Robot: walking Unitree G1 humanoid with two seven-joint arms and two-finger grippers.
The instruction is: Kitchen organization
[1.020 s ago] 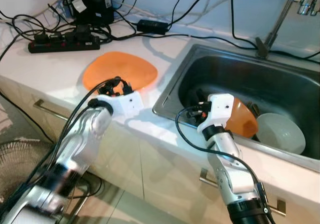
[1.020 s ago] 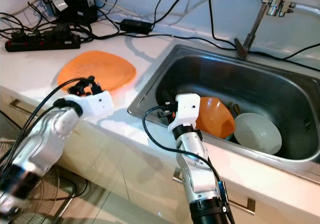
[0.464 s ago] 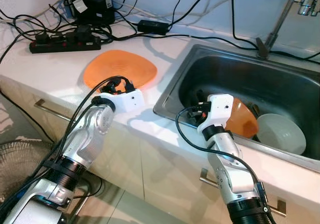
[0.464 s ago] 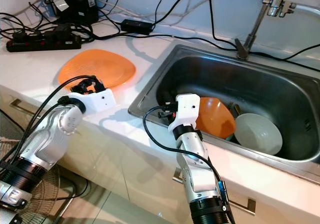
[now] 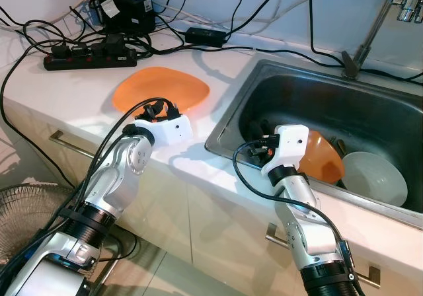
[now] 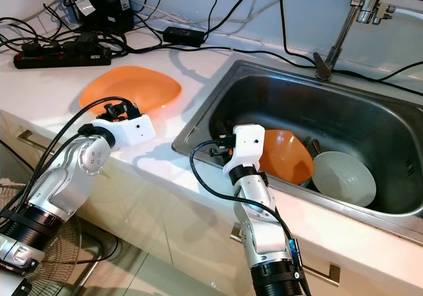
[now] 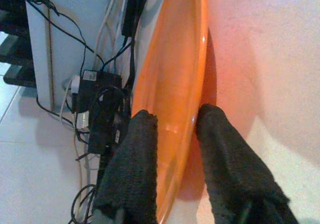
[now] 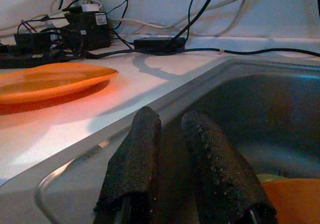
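An orange plate (image 5: 162,88) lies flat on the white counter, left of the sink. My left gripper (image 7: 175,129) is at the plate's near edge. It is open, with the rim running between its two fingers (image 7: 142,144). An orange bowl (image 5: 322,157) leans inside the steel sink (image 5: 221,127), beside a white bowl (image 5: 373,177). My right gripper (image 8: 170,121) is held level just above the sink near its left wall, just left of the orange bowl. Its fingers are nearly together with nothing between them.
A black power strip (image 5: 89,59), adapters and many cables crowd the back of the counter. The faucet (image 5: 370,28) rises behind the sink. Cabinet drawers with metal handles (image 5: 66,145) run below the counter, and a floor fan (image 5: 26,217) stands at the lower left.
My left arm has kept its gripper at the near rim of the orange plate. The right arm and the bowls have stayed put.
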